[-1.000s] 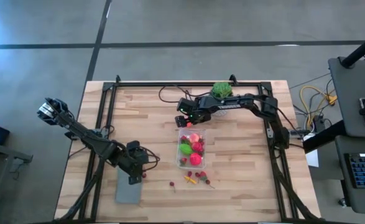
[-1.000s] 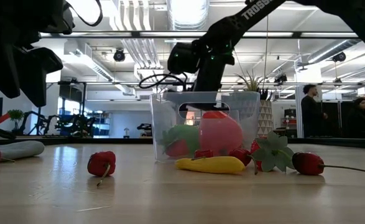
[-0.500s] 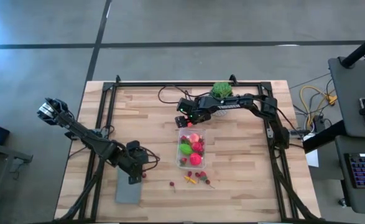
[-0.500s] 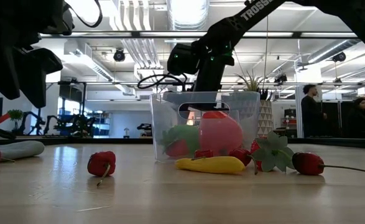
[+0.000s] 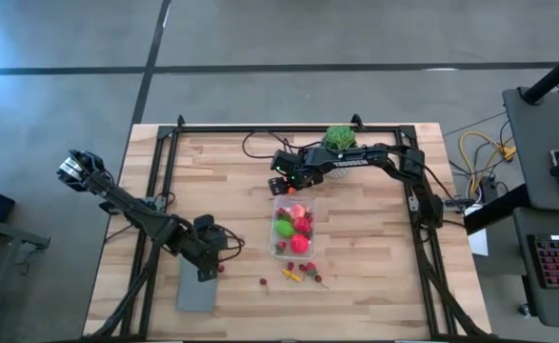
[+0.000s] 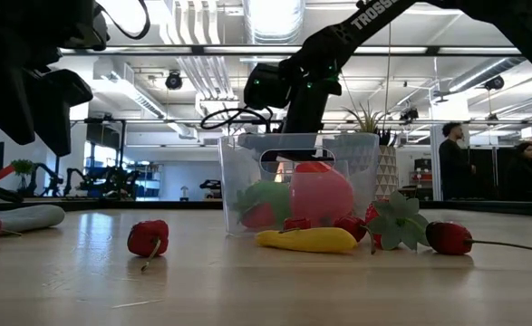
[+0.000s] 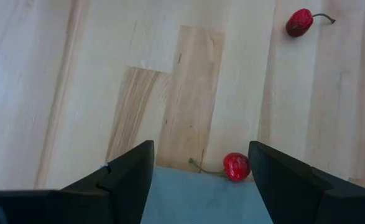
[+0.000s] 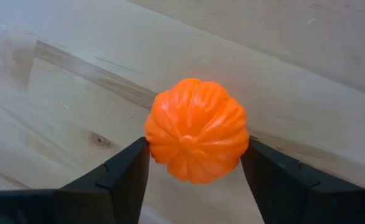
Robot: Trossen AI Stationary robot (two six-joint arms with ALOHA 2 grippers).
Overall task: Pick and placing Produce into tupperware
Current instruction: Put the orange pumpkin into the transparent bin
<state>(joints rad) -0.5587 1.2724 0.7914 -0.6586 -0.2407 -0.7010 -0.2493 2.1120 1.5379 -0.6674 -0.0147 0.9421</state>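
Orange ball (ribbed) held between right hand fingers, above table.

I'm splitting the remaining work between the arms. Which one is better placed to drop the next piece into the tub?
The right. Its gripper is shut on the orange ball and sits just beyond the tupperware. The left gripper is open and empty over the grey rectangle, farther from the tub.

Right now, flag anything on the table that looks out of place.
Several produce pieces lie loose on the wood outside the tupperware: a yellow piece, stemmed red cherries, and one cherry against the grey rectangle. Nothing looks damaged.
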